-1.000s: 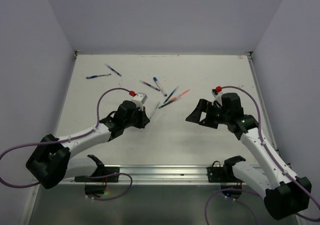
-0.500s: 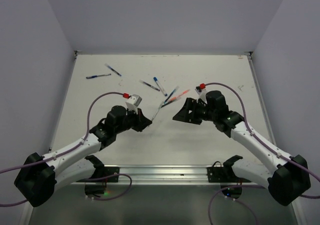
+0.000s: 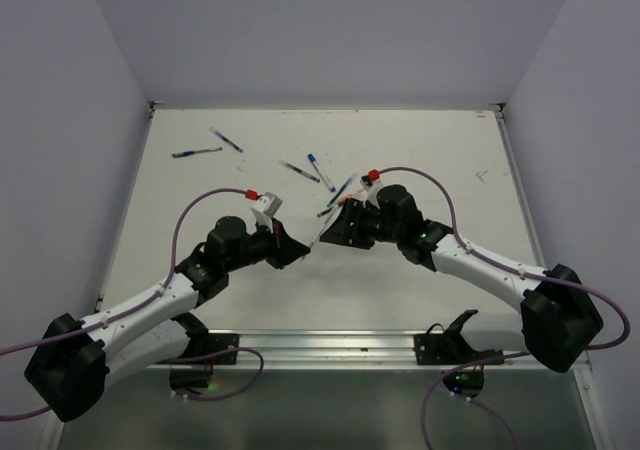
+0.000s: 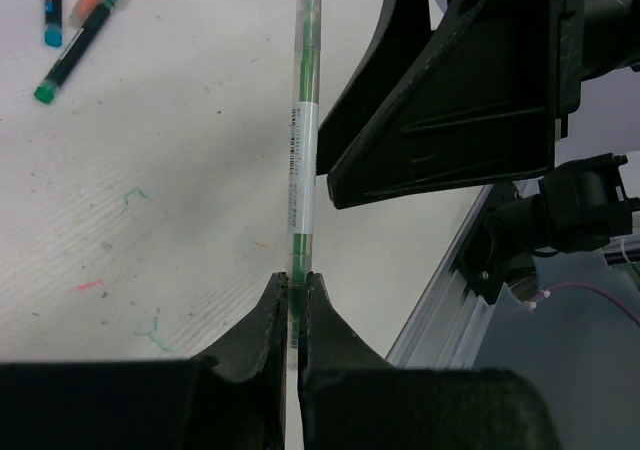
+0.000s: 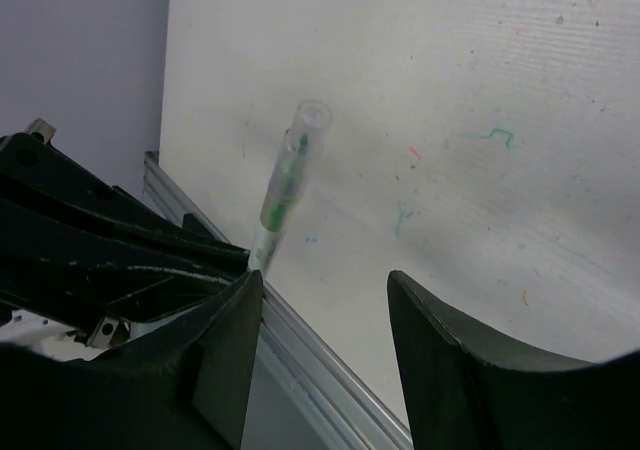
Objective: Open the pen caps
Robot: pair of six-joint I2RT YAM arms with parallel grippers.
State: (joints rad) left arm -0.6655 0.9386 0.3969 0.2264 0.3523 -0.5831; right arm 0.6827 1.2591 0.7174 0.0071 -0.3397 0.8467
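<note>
Pen caps [image 3: 310,157] are sitting on loose pens [image 3: 345,185] scattered across the far surface [image 3: 420,140]. Left gripper [image 4: 296,290] is pinching the lower end of a green pen [image 4: 298,160]. Right gripper [image 5: 323,282] is hovering with jaws spread wide, just beside that pen's clear far tip.

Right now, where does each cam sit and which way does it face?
Top external: above and behind the bases, looking down on the table; left arm and right arm both show.
Right wrist: looks past the open right gripper at the green pen end-on, table beyond.
Left wrist: looks along the left gripper, shut on that pen; the right gripper looms ahead.
Shared: both wrist views show the same pen, from opposite ends.
</note>
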